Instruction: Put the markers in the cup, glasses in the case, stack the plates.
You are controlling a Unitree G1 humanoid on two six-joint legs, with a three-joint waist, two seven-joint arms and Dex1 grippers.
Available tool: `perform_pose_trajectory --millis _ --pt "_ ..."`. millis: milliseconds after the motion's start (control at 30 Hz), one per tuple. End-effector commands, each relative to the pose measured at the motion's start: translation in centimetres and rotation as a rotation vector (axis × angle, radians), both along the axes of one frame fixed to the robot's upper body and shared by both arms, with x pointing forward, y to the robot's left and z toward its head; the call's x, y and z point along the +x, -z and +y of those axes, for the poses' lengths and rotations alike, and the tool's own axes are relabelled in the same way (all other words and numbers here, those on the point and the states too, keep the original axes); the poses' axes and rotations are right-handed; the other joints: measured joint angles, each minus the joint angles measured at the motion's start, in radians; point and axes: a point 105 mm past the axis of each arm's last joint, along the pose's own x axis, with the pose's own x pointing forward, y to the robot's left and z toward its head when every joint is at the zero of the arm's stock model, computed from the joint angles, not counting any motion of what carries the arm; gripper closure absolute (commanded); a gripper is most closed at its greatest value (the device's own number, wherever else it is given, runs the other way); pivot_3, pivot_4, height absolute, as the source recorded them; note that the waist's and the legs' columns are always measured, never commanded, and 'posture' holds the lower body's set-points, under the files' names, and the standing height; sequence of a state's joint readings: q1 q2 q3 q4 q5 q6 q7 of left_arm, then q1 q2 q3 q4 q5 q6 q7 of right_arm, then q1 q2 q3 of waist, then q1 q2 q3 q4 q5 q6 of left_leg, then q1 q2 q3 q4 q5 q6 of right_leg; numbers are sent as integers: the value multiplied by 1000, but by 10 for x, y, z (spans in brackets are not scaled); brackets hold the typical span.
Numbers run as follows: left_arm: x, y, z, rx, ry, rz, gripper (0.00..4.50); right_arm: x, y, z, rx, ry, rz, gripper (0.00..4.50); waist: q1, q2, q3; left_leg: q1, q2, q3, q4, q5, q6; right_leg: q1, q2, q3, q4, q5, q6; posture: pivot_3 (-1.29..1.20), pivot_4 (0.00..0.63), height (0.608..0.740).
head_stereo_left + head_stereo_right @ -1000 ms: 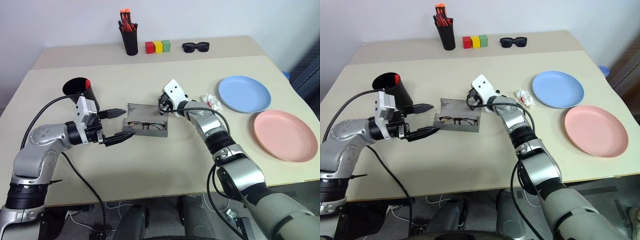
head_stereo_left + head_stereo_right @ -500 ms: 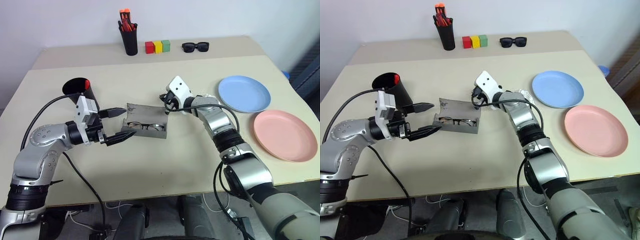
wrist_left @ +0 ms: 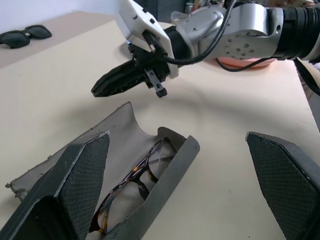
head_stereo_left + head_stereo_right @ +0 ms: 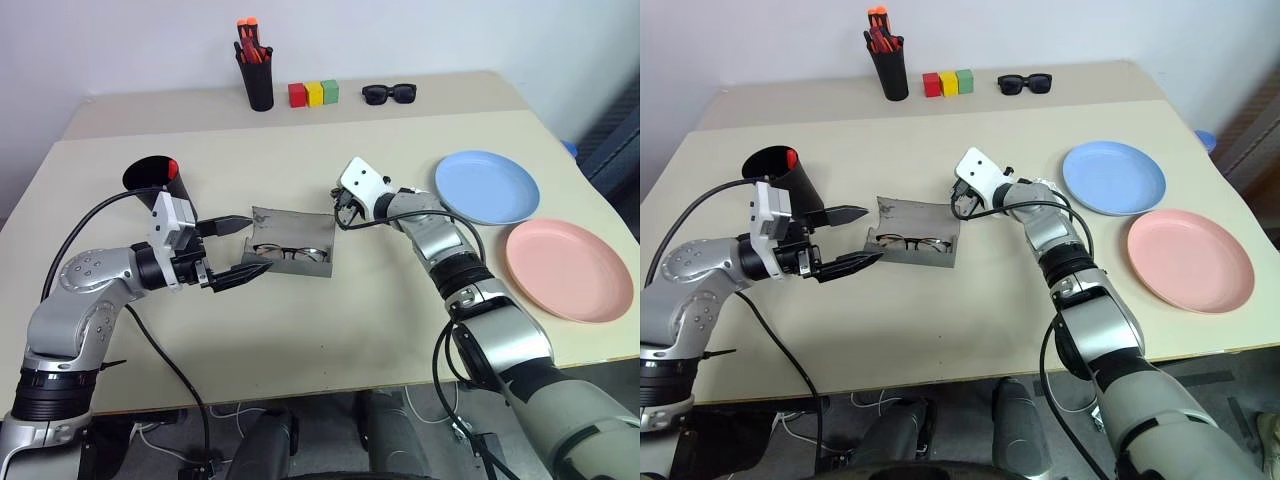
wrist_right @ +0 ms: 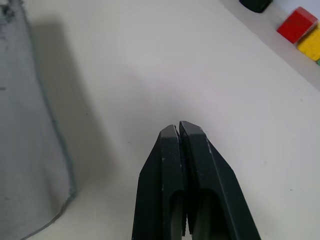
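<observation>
Tortoiseshell plastic-framed glasses (image 4: 291,252) with round lenses sit inside the floppy grey felt case (image 4: 293,242) mid-table; left gripper (image 4: 244,248) spread wide beside it, right gripper (image 4: 338,211) pinched together just past, 2 smooth plates (image 4: 488,187) farther right

Left gripper (image 4: 240,248) wide apart, level; right gripper (image 3: 102,88) pressed together — empty

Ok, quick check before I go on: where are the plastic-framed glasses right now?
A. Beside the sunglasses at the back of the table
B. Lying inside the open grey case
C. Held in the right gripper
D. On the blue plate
B. The glasses lie inside the open grey case, and the right gripper is shut on nothing beside it.
</observation>
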State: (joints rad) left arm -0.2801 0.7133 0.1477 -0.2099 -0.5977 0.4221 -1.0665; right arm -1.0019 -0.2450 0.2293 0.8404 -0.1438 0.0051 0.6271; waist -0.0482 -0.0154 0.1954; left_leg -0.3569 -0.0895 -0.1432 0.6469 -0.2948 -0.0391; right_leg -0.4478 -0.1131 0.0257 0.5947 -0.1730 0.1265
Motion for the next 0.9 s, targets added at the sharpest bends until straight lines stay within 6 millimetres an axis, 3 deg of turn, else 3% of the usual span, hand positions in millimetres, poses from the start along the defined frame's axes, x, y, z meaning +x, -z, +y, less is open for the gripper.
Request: perform_pose_trajectory --millis 33,300,467,733,900 --pt "-3 -8 -5 -4 19 -43 0 -7 -5 13 21 -72 -17 4479 1 0 0 0 0 0 0 0 0 0 0 0 0 0 0 0 150 740" --pt "-3 -7 -2 1 15 -36 0 -28 5 24 -4 -213 16 4479 -1 0 0 0 0 0 0 0 0 0 0 0 0 0 0 0 150 740" --pt "-3 -7 -3 -1 13 -35 0 -41 -5 32 36 -292 15 4479 -1 0 0 0 0 0 0 0 0 0 0 0 0 0 0 0 150 740" --pt "-1 -7 0 7 -1 -42 0 -66 5 37 1 -393 71 4479 4 0 0 0 0 0 1 0 0 0 0 0 0 0 0 0 150 740" --pt "-1 -7 1 6 -8 -45 0 -76 2 40 13 -411 66 4479 3 0 0 0 0 0 1 0 0 0 0 0 0 0 0 0 150 740"
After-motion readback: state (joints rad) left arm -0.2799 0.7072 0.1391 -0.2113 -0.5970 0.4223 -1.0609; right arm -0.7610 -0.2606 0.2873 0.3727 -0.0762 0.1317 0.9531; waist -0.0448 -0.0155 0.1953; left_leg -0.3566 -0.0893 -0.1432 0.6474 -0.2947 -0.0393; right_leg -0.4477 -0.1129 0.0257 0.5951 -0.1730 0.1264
